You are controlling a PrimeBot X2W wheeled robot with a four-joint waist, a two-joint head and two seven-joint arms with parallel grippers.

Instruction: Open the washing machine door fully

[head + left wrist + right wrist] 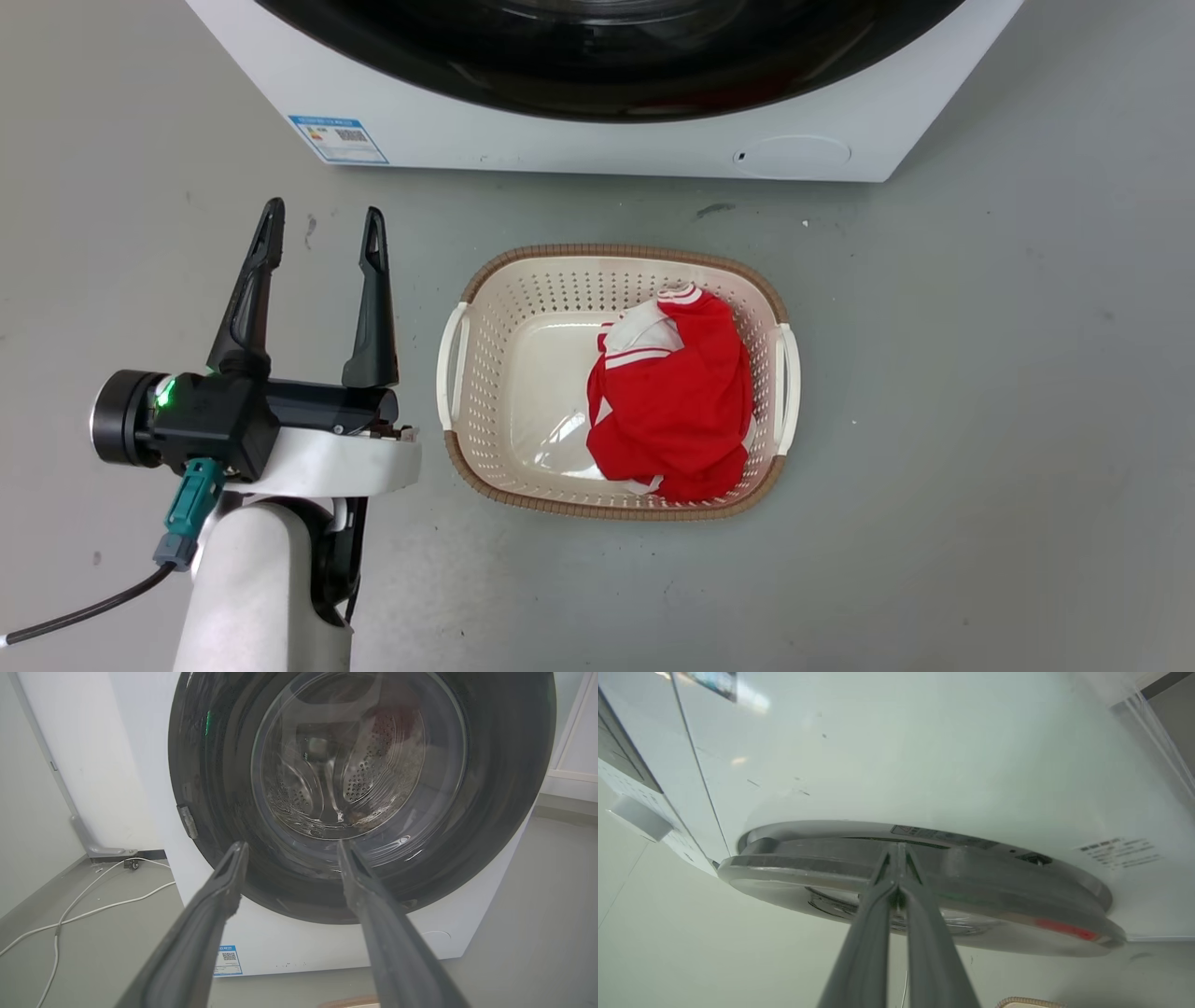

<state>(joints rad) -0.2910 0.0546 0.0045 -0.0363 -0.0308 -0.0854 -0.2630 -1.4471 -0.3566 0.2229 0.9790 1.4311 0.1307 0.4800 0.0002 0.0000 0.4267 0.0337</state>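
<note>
The washing machine door (504, 788), a glossy black ring around a bulging glass window (355, 756), fills the front of the white washer (261, 942). In the head view only its lower arc (607, 84) shows at the top edge. My left gripper (324, 217) is open and holds nothing, pointing at the door's lower part (292, 845) from a distance. In the right wrist view the door (971, 891) is seen edge-on, lying close to the washer front (924, 765). My right gripper (899, 851) is shut, its tips at the thin dark gap behind the door's rim.
A cream laundry basket (485, 308) with a red and white garment (677, 392) stands on the grey floor in front of the washer, just right of my left gripper. A white cable (93, 910) trails on the floor left of the washer, near the wall.
</note>
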